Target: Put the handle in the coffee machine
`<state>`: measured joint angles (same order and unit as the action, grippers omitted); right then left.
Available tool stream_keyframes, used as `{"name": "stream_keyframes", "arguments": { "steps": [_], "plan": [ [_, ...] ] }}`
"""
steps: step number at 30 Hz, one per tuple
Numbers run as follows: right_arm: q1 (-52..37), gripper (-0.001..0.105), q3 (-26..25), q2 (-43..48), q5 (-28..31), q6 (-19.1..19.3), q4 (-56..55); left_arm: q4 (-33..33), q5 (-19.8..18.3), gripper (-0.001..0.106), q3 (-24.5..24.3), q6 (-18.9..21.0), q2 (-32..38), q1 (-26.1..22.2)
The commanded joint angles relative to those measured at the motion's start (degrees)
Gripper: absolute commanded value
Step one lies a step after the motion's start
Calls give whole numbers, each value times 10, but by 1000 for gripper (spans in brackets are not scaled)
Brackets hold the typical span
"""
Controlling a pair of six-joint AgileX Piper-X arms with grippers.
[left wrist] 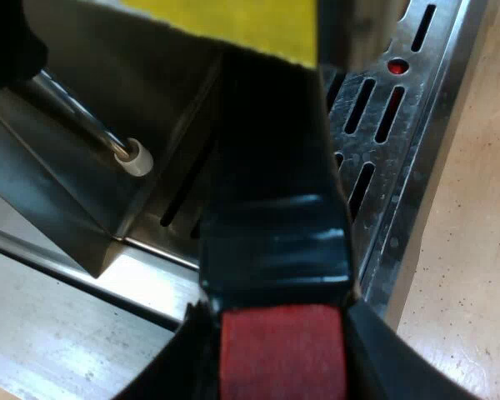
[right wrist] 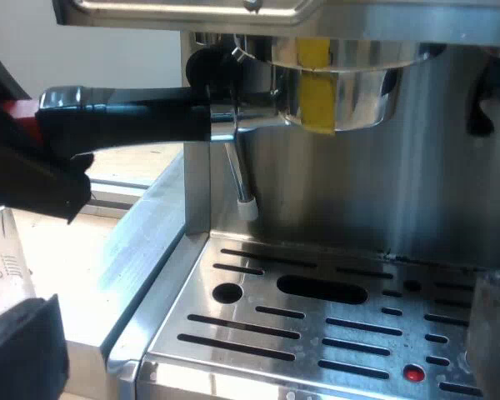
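In your left wrist view, your left gripper is clenched on the portafilter's black handle. One finger sits on either side of its red end. The handle lies above the slotted drip tray of the espresso machine, close by the white-tipped steam wand. Yellow tape shows at its far end.

In your right wrist view, the portafilter has its metal bowl up against the machine's brew head, over the drip tray's back edge. Its handle reaches sideways to the left gripper. Your right gripper hangs released near the tray's front edge, grasping nothing.
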<state>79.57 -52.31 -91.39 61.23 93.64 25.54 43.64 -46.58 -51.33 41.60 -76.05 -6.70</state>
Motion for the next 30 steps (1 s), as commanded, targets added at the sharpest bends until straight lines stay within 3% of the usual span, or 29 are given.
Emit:
{"name": "stream_keyframes", "arguments": {
  "steps": [1,9,28,30],
  "plan": [
    [0,103,-1,0,7,5,-1,-10,-52,0,-6,-3,14,0],
    [0,103,-1,0,7,5,-1,-68,-48,0,-7,36,14,0],
    [0,103,-1,0,-6,5,-10,-19,-52,0,-19,34,14,0],
    [0,103,-1,0,-15,-10,-10,-11,-52,0,-30,31,14,0]
  ]
}}
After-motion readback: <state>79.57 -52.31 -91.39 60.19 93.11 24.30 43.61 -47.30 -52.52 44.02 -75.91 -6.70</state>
